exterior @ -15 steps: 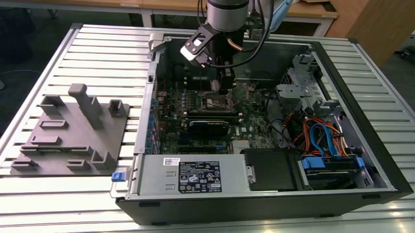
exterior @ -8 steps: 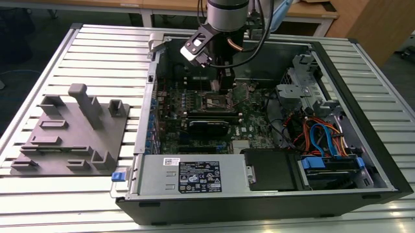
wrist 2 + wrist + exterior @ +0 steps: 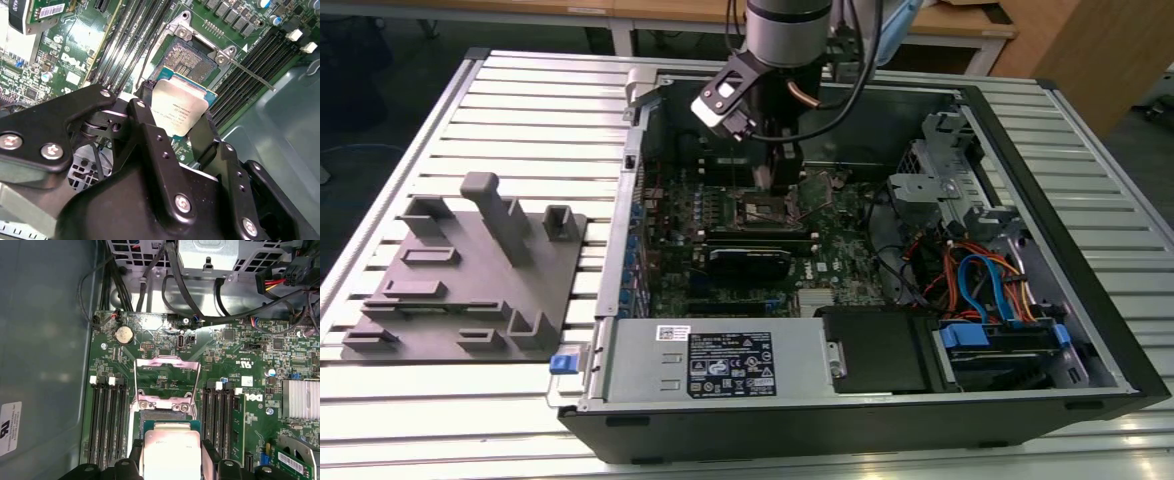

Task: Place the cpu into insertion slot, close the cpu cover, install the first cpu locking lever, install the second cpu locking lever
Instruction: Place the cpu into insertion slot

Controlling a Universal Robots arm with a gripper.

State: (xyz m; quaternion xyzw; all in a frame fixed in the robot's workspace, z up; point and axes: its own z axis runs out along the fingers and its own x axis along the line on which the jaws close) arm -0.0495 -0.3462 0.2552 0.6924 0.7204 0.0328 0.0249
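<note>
Plainly, the gripper [image 3: 175, 120] is clamped on the cpu [image 3: 181, 111]: in both wrist views a black finger [image 3: 142, 112] presses on each of two opposite edges of the chip, with its silver top facing the cameras. The chip hangs just over one side of the insertion slot [image 3: 189, 57], covering part of it. The rest of the socket's contact field lies bare, and whether the chip touches the socket I cannot tell.

The cpu cover [image 3: 167, 377] stands swung open on its hinge, lying back over the green board and clear of the socket. A thin locking lever [image 3: 252, 75] juts out from a corner of the socket frame, close beside the chip.

The socket is hemmed in. Long black memory slots [image 3: 107, 422] run along both sides of it, a coin battery [image 3: 124, 333] sits beyond the open cover, and black cables [image 3: 175, 285] drape over the board's edge (none of them crosses the socket itself).

In the exterior view the arm reaches down into the open computer case [image 3: 854, 425], which lies on a slatted table [image 3: 454, 425]. A grey fixture plate [image 3: 467, 275] rests to the exterior view's left of the case.
</note>
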